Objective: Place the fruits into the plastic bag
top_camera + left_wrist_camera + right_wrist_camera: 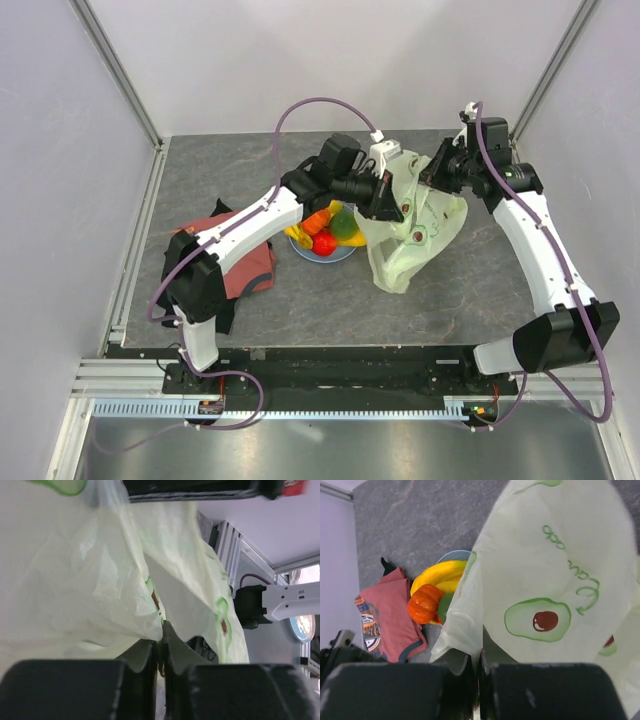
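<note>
The plastic bag (pixel 412 232), pale yellow-green with avocado prints, hangs raised between both arms at centre right. My left gripper (pixel 385 204) is shut on its left upper edge; in the left wrist view the fingers (pixel 150 655) pinch the film (pixel 90 580). My right gripper (pixel 436 176) is shut on the right upper edge, with the bag (pixel 545 580) filling the right half of the right wrist view. The fruits (pixel 325 232) lie piled on a blue plate (pixel 333 258) just left of the bag: yellow bananas (pixel 440 572), an orange ribbed fruit (pixel 424 603), a red one (pixel 323 244) and a green one (pixel 348 228).
A red printed T-shirt (pixel 250 272) lies on the grey tabletop (pixel 460 300) left of the plate, partly under my left arm; it also shows in the right wrist view as the T-shirt (pixel 385 612). White walls and metal rails bound the table.
</note>
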You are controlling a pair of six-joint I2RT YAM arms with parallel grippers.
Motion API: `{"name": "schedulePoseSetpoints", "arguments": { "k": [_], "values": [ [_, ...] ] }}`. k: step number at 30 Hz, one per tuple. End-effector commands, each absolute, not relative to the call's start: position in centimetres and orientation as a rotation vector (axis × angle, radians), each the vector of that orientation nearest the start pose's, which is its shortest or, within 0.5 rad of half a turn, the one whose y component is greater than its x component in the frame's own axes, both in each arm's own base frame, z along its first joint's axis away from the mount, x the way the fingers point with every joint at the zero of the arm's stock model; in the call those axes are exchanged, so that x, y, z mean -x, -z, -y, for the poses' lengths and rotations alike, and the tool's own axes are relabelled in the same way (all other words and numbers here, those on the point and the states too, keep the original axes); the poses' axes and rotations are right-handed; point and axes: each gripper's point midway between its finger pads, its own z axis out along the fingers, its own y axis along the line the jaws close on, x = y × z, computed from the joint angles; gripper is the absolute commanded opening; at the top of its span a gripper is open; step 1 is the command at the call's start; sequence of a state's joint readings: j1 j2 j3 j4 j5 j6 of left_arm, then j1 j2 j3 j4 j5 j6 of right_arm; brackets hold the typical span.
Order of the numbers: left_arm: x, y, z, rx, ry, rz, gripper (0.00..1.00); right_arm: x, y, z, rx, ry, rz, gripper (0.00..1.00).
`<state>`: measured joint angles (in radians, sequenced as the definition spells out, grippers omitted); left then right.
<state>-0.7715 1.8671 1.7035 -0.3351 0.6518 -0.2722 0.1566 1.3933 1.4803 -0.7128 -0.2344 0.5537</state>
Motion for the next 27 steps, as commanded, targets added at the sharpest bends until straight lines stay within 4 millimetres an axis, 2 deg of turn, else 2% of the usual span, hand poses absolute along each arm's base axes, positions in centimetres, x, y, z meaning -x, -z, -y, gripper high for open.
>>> {"name": "schedulePoseSetpoints", "arguments": {
  "k": [1, 3, 4, 7, 10, 12, 13, 14, 16, 17, 19, 20, 22, 23, 24, 26, 27],
  "values": [
    [-29.0, -29.9, 44.8, -0.918, 1.398, -1.916, 0.02, -39.0, -29.9, -10.9, -0.27, -0.533, -2.191, 0.28],
    [-30.2, -31.3, 44.3, -0.832, 1.436, -1.918, 0.01, -39.1, -31.4, -10.3, -0.285, -0.501, -2.161, 0.47],
    [-30.7, -31.8, 44.0, -0.795, 1.448, -1.919, 0.02, -38.8, -32.5, -10.0, -0.296, -0.494, -2.132, 0.64],
    [-32.7, -32.7, 42.8, -0.661, 1.491, -1.938, 0.02, -37.4, -34.6, -8.5, -0.34, -0.435, -2.071, 0.83],
    [-34.4, -32.8, 42.1, -0.576, 1.513, -1.947, 0.01, -35.4, -34.9, -6.8, -0.39, -0.353, -2.069, 0.87],
    [-35.1, -32.8, 41.9, -0.532, 1.532, -1.965, 0.01, -34.1, -33.8, -5.6, -0.431, -0.267, -2.107, 0.88],
    [-35.3, -32.8, 41.9, -0.524, 1.542, -1.963, 0.01, -33.0, -34.0, -5.5, -0.43, -0.247, -2.101, 0.89],
    [-35.4, -32.6, 41.9, -0.517, 1.552, -1.967, 0.02, -32.1, -32.9, -5.1, -0.433, -0.21, -2.137, 0.89],
    [-35.7, -32.8, 41.7, -0.499, 1.558, -1.965, 0.01, -30.4, -32.4, -3.9, -0.465, -0.142, -2.14, 0.9],
    [-35.7, -32.8, 41.8, -0.498, 1.561, -1.966, 0.02, -29.3, -31.0, -3.4, -0.496, -0.107, -2.188, 0.9],
    [-35.9, -33.1, 41.7, -0.486, 1.567, -1.959, 0.02, -27.9, -29.9, -3.6, -0.507, -0.123, -2.23, 0.91],
    [-36.0, -33.1, 41.6, -0.479, 1.57, -1.96, 0.01, -27.2, -28.5, -4.1, -0.524, -0.148, -2.274, 0.91],
    [-36.3, -33.2, 41.6, -0.473, 1.572, -1.957, 0.01, -26.3, -27.6, -6.0, -0.522, -0.273, -2.304, 0.91],
    [-36.4, -33.1, 41.6, -0.465, 1.575, -1.96, 0.02, -26.0, -26.3, -6.5, -0.532, -0.297, -2.327, 0.91],
    [-36.5, -33.1, 41.5, -0.462, 1.575, -1.962, 0.02, -25.5, -26.3, -6.9, -0.56, -0.325, -2.316, 0.91],
    [-36.7, -33.1, 41.4, -0.452, 1.574, -1.963, 0.01, -24.5, -25.1, -6.2, -0.594, -0.274, -2.337, 0.91],
    [-36.8, -33.2, 41.2, -0.448, 1.574, -1.96, 0.02, -24.0, -25.2, -5.7, -0.61, -0.254, -2.323, 0.91]
  ]
}}
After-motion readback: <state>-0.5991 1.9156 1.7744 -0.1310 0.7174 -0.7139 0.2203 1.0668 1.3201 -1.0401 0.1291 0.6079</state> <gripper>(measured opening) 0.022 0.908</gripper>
